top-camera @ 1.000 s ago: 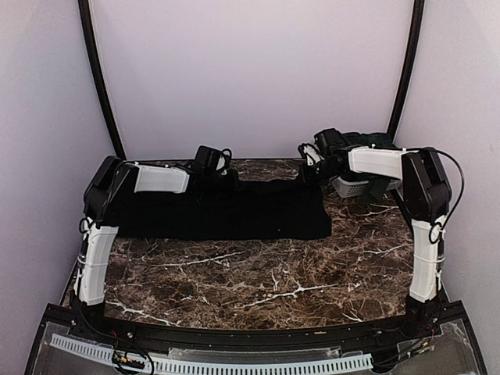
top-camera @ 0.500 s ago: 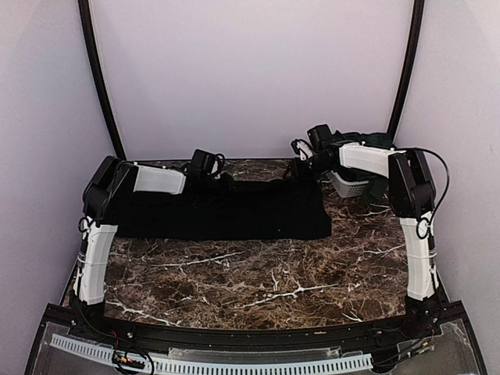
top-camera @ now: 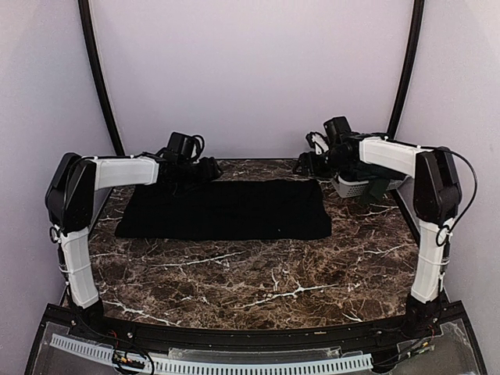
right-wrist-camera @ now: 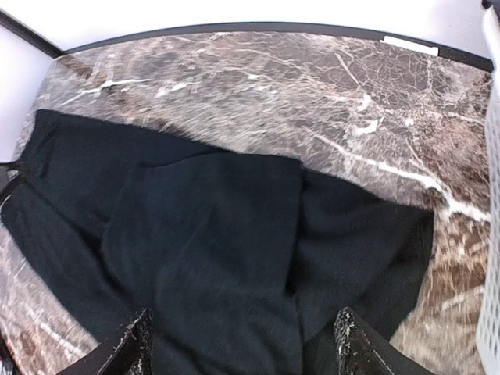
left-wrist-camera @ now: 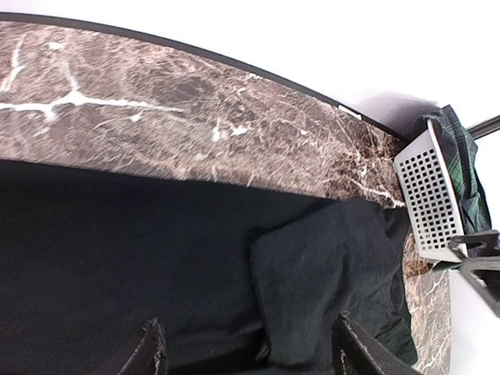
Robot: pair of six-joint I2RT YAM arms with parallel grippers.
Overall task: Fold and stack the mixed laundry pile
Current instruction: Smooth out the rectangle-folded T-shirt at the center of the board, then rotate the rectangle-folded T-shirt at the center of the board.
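Hovering empty over the folded plain black cloth piece (top-camera: pixel 226 209)
My left gripper (left-wrist-camera: pixel 250 348) and right gripper (right-wrist-camera: pixel 244 344) are standing wide, holding nothing; the cloth is lying just left of the white slatted plastic basket (top-camera: pixel 351 187), where a dragging finger could be undoing its fold.

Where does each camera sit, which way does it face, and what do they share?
Top external: above and behind the arms, looking down at the table and black cloth; left arm with left pincer, right arm with right pincer show.
Left wrist: on the left arm, looking along the cloth toward the basket; own fingers at bottom.
Right wrist: on the right arm, looking down on the cloth; own fingers at bottom.
Shared: all three see the cloth and table.
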